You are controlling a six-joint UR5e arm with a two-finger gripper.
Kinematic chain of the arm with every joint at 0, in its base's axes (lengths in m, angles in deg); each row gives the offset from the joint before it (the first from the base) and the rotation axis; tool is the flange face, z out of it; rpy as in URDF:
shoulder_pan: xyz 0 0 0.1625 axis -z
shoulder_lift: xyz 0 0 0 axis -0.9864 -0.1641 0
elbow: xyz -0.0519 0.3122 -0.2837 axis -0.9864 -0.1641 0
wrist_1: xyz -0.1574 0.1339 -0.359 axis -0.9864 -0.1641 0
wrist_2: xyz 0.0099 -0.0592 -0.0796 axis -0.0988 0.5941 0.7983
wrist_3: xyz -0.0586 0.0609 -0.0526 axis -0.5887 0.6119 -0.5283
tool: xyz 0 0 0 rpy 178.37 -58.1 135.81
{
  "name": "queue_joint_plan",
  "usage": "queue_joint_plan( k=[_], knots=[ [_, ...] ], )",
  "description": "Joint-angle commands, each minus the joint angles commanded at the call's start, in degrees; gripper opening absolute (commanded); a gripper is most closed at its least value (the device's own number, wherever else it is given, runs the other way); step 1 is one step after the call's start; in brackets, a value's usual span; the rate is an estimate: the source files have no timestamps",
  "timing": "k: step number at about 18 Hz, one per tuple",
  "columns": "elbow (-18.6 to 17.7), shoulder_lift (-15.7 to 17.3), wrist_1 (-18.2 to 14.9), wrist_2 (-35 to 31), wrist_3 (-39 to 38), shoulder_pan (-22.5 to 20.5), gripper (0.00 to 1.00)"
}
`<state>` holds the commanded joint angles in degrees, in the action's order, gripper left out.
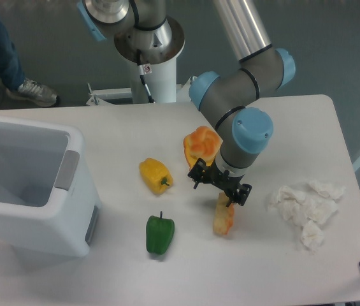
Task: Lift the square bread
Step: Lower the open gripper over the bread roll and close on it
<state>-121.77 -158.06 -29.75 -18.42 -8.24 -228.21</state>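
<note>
The square bread lies on the white table, a pale yellow slab with orange-browned edges, its far end hidden under my gripper. My gripper hangs open just above that far end, black fingers spread wide, nothing between them. I cannot tell whether the fingers touch the bread.
A round orange bun on a flat toast slice sits just behind the gripper, partly hidden by the arm. A yellow pepper and a green pepper lie to the left. A white bin stands far left; crumpled white paper lies right.
</note>
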Motion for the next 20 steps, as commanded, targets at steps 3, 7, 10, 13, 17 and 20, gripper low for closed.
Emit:
queue_joint_plan(
  k=[3,7,10,13,17,20],
  knots=[
    [1.23,0.0,-0.09,0.09,0.18,-1.57,1.0],
    [2.2,-0.09,0.0,0.0,0.35,-2.72,1.0],
    [2.64,-1.05,0.44,0.0,0.18,-2.64,1.0],
    [2.55,-1.58,0.62,0.0,0.18,-2.64,1.0],
    [2.64,-2.02,0.79,-2.63,0.26,-2.37,1.0],
    [2.64,-2.55,1.58,-3.16,0.18,-2.29,1.0]
  ],
)
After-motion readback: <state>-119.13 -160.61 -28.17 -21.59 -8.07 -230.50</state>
